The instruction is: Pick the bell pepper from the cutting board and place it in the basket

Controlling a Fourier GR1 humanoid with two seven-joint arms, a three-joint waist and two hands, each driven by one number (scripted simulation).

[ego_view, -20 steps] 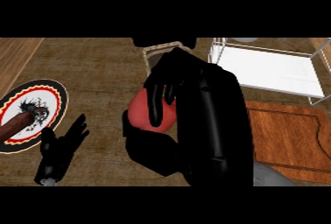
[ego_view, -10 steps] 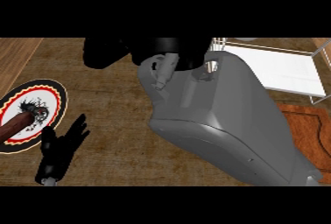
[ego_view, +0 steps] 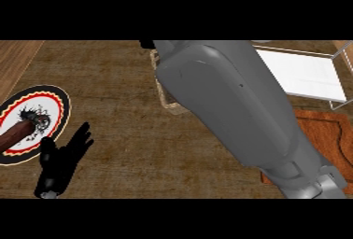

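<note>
Our right forearm [ego_view: 234,116] across the basket [ego_view: 167,101], right hand [ego_view: 147,44] barely seen, grip we cannot tell, left hand [ego_view: 62,161] resting wide beside the plate [ego_view: 55,100]

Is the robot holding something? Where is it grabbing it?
Cannot tell. The left robot hand holds nothing; the grey forearm hides nearly all of the right robot hand.

Brown mottled counter top [ego_view: 124,79], paler wooden strip [ego_view: 17,60] at upper left
</note>
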